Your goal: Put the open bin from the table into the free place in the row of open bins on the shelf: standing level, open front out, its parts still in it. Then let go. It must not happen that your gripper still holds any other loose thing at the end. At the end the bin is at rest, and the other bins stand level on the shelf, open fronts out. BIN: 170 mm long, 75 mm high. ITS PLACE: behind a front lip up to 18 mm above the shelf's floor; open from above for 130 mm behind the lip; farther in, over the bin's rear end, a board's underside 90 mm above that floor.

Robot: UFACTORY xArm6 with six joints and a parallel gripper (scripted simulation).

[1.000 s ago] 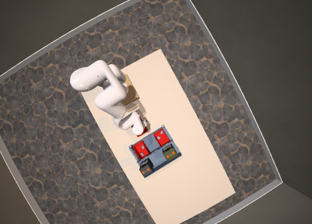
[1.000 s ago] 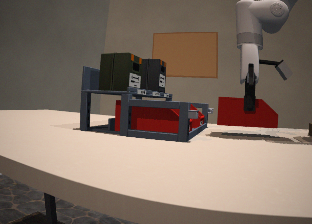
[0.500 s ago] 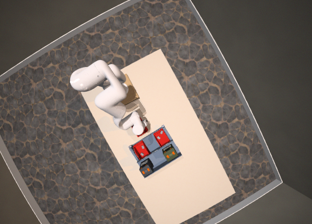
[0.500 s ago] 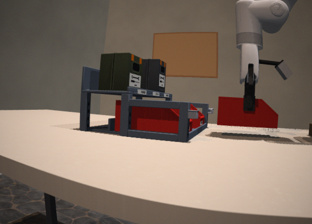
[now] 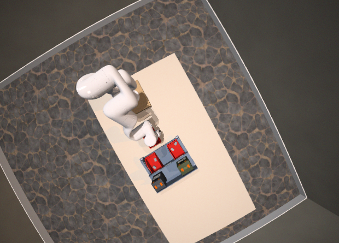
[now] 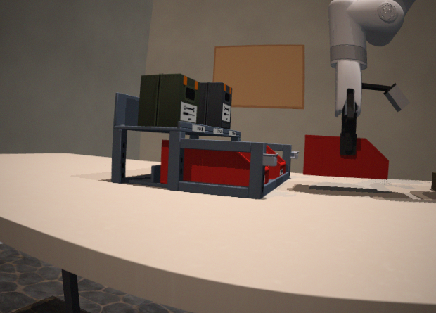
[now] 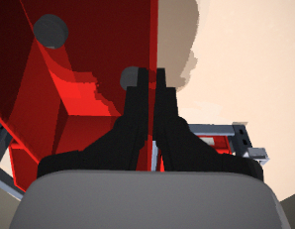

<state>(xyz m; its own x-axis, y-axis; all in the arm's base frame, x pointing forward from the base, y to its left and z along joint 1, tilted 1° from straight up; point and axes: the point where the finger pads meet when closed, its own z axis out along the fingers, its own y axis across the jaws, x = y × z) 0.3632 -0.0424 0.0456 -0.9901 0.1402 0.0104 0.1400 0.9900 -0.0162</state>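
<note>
- While it hangs clear of the table (image 6: 211, 238), with its shadow on the top below it, the red bin (image 6: 328, 157) is level in the exterior view, its long axis running left to right there.
- Its sloped, cut-down front corner points right in that view, away from the grey shelf (image 6: 256, 161); its square rear end is nearest the shelf, just beside the front posts but not touching.
- The gripper (image 6: 348, 145) comes straight down from the white arm (image 6: 347, 55) and pinches the bin's side wall; the wrist view shows the two black fingers pressed almost together with the thin red wall between them.
- Two grey round parts (image 7: 50, 30) show inside the bin in the wrist view.
- On the shelf's lower level two more red bins (image 5: 153, 162) stand, with a bare grey slot between them in the top view.
- On the upper board stand a dark green box (image 6: 165, 99) and a black box (image 6: 216, 105), both with orange corner marks.
- Each box bears a white label (image 6: 188, 112) with a wrench-like symbol; the small print under it is too small to read.
- Three small white tags (image 6: 200, 128) sit on the upper board's front edge; their writing is illegible.
- The table is pale cream and long, on dark legs.
- The floor (image 5: 54, 125) is grey cobble with brown seams, edged by a pale curb.
- The walls are dull grey-brown; an orange panel (image 6: 259, 77) hangs on the far one.
</note>
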